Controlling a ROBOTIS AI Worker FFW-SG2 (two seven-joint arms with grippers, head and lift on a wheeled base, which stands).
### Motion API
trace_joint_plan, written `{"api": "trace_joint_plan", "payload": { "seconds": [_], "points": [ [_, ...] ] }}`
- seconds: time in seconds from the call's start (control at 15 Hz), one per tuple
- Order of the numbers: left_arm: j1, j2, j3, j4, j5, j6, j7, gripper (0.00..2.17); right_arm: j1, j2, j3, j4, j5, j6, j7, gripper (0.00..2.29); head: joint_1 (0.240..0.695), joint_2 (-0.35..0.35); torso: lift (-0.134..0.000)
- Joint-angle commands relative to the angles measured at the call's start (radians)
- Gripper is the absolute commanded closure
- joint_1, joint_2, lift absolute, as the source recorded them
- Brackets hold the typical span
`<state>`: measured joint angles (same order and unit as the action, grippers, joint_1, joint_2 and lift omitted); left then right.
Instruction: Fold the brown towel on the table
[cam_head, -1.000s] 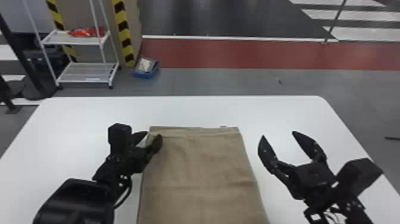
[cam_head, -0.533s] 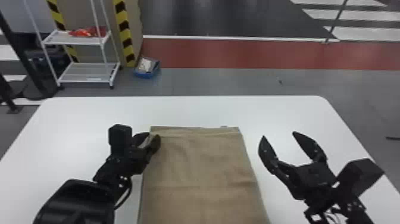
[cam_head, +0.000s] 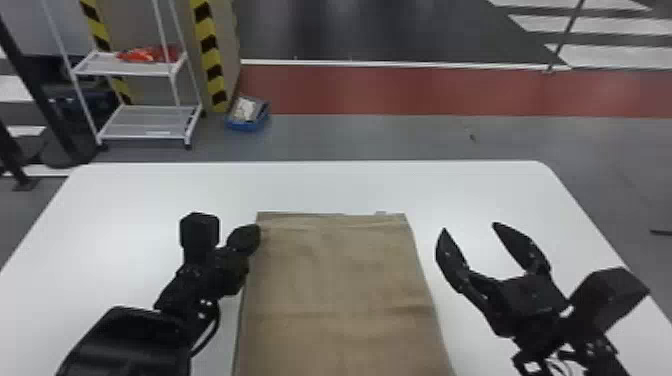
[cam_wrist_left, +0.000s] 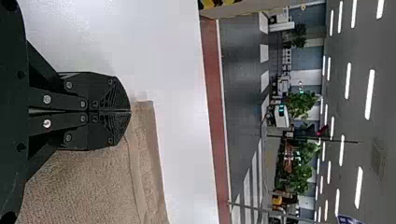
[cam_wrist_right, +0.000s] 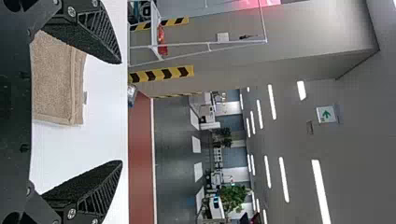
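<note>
The brown towel (cam_head: 335, 280) lies flat on the white table, its far edge toward the middle and its near part cut off by the head view's bottom edge. At its far left corner is my left gripper (cam_head: 254, 233). The left wrist view has this left gripper (cam_wrist_left: 130, 111) with fingers together, shut on the edge of the towel (cam_wrist_left: 84, 186) beside the corner. My right gripper (cam_head: 469, 229) stands open over the table, right of the towel. From the right wrist, the open right gripper (cam_wrist_right: 121, 113) holds nothing, with the towel (cam_wrist_right: 53, 79) beyond.
White tabletop (cam_head: 320, 185) surrounds the towel's far end and both sides. Past the table, a white wire rack (cam_head: 145, 122) and a blue box (cam_head: 247, 120) stand on the floor at the far left.
The left gripper's fingers have closed together at the towel's far left corner, where a small gap showed before. The right arm and the rest of the towel look unmoved.
</note>
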<state>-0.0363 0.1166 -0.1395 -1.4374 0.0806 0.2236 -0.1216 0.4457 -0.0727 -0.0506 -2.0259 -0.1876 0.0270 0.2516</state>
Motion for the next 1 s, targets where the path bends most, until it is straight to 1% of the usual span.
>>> {"api": "trace_joint_plan", "payload": {
  "seconds": [0.0, 0.13, 0.27, 0.4, 0.53, 0.6, 0.73, 0.8, 0.87, 0.93],
  "points": [
    [0.019, 0.000, 0.005, -0.032, 0.001, -0.003, 0.000, 1.54, 0.004, -0.002, 0.000, -0.004, -0.006, 0.000, 0.000, 0.13, 0.695, -0.038, -0.118],
    [0.055, 0.000, 0.018, -0.107, 0.005, 0.000, 0.002, 1.54, 0.008, -0.002, -0.002, -0.010, -0.007, -0.003, -0.002, 0.13, 0.695, -0.037, -0.118],
    [0.102, 0.000, 0.018, -0.218, 0.007, 0.012, 0.007, 1.54, 0.011, -0.007, -0.008, -0.013, -0.007, -0.003, -0.012, 0.13, 0.695, -0.037, -0.118],
    [0.144, 0.000, 0.018, -0.319, 0.011, 0.049, 0.007, 1.54, 0.018, -0.012, -0.020, -0.019, -0.030, -0.006, -0.017, 0.13, 0.695, -0.048, -0.118],
    [0.184, 0.000, 0.001, -0.423, 0.007, 0.113, 0.005, 1.54, 0.024, -0.016, -0.026, -0.025, -0.030, -0.006, -0.028, 0.13, 0.695, -0.062, -0.118],
    [0.203, 0.000, -0.012, -0.478, 0.002, 0.171, -0.001, 1.54, 0.025, -0.021, -0.032, -0.028, -0.035, -0.003, -0.057, 0.13, 0.695, -0.069, -0.118],
    [0.248, 0.002, -0.040, -0.574, 0.001, 0.242, -0.020, 1.54, 0.030, -0.025, -0.057, -0.031, -0.070, 0.006, -0.103, 0.13, 0.695, -0.096, -0.118],
    [0.271, 0.005, -0.057, -0.618, -0.001, 0.282, -0.043, 1.54, 0.034, -0.029, -0.067, -0.031, -0.081, 0.009, -0.152, 0.13, 0.695, -0.136, -0.118],
    [0.296, 0.005, -0.063, -0.663, -0.005, 0.322, -0.066, 1.54, 0.038, -0.030, -0.075, -0.031, -0.088, 0.009, -0.183, 0.13, 0.695, -0.163, -0.118],
    [0.328, 0.009, -0.081, -0.712, -0.010, 0.359, -0.089, 1.54, 0.042, -0.030, -0.083, -0.031, -0.093, 0.012, -0.238, 0.13, 0.695, -0.194, -0.118]
  ]
}}
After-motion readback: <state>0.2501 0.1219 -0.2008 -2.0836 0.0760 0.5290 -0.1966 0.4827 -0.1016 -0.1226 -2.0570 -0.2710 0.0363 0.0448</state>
